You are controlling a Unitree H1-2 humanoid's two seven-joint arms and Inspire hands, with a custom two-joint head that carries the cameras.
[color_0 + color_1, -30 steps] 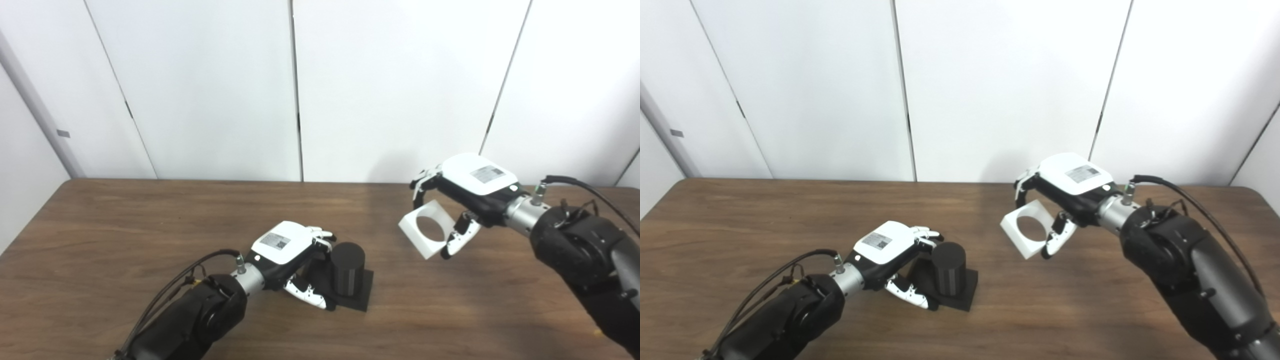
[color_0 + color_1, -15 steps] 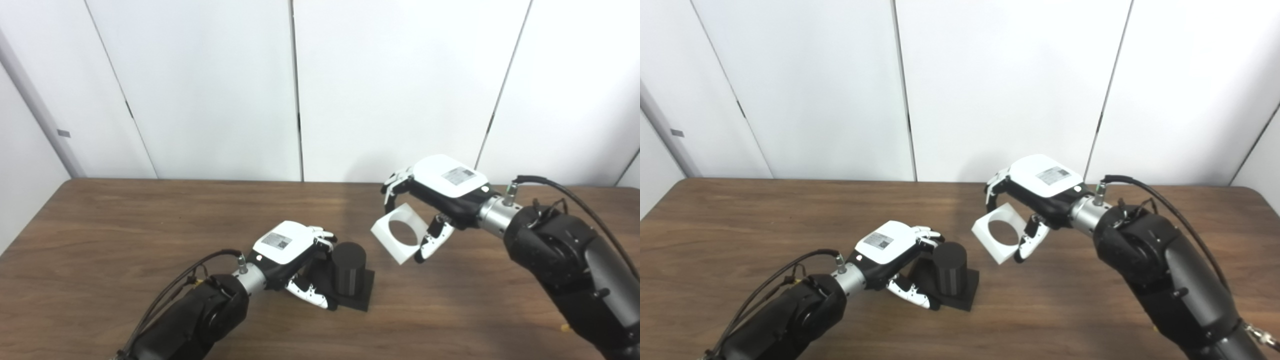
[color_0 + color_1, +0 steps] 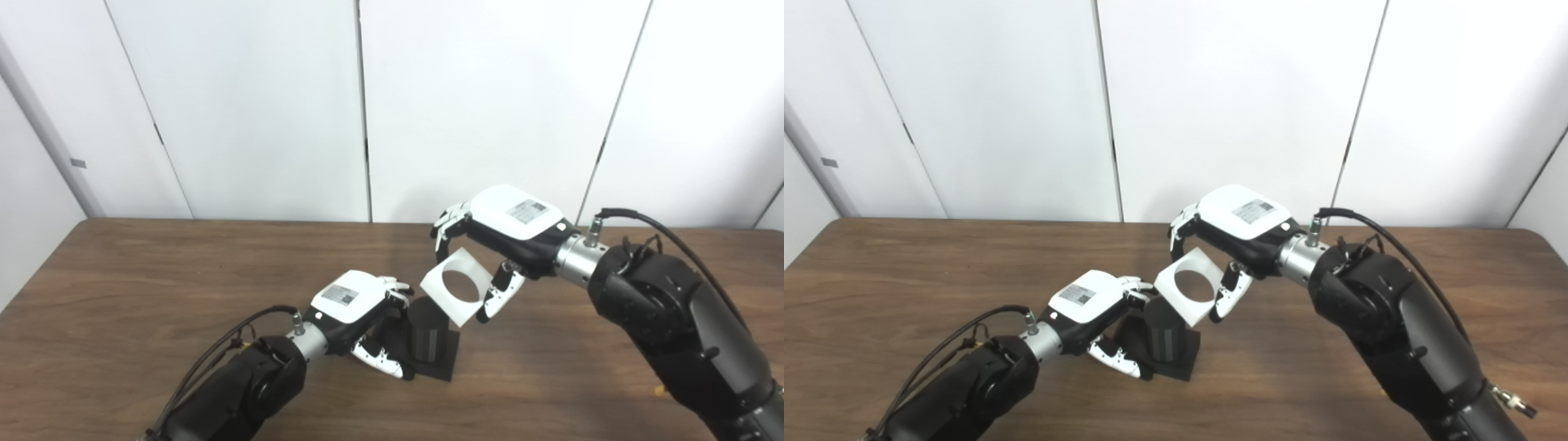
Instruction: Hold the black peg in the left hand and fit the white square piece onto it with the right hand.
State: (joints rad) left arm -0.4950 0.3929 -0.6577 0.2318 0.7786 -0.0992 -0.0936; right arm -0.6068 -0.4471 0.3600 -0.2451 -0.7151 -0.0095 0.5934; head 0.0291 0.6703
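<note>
Two hands are at work: the left hand (image 3: 358,306) is wrapped around the black peg (image 3: 427,335), which stands on its base on the table (image 3: 122,294). The right hand (image 3: 502,236) grips the white square piece (image 3: 456,286), tilted, just above and beside the peg's top. Holding seems done; what is left is to level the hole over the peg and lower it on.

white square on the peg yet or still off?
Off. The white square piece hangs tilted in the right hand, above and beside the black peg, hole unthreaded.
</note>
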